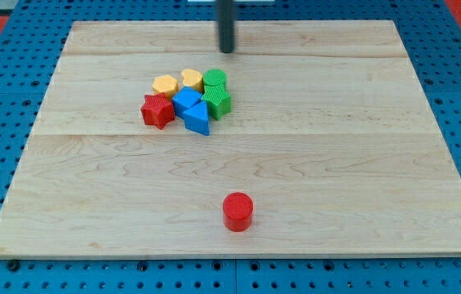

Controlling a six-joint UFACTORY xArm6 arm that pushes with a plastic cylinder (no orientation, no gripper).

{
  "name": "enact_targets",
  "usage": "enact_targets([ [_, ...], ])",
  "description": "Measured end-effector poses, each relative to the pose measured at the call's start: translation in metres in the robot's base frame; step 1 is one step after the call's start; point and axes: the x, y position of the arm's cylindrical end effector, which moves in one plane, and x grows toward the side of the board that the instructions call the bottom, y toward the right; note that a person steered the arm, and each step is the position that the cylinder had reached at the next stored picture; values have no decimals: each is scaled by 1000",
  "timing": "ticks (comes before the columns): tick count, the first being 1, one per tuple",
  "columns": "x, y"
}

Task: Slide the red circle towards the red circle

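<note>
A red circle block (237,211) lies alone near the view's bottom, a little right of centre on the wooden board (361,147). My tip (228,51) is near the view's top, far above the red circle and just above the cluster of blocks, touching none of them. Only one red circle shows.
A tight cluster sits left of centre: a red star (157,110), a yellow hexagon (165,84), a yellow heart (191,79), two green blocks (214,80) (219,102), a blue block (186,101) and a blue triangle (198,119). A blue pegboard (458,82) surrounds the board.
</note>
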Motion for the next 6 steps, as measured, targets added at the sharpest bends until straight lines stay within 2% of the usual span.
enact_targets([
  [1,129,52],
  [2,230,52],
  [3,278,55],
  [4,321,2],
  [5,299,-27],
  [6,258,-46],
])
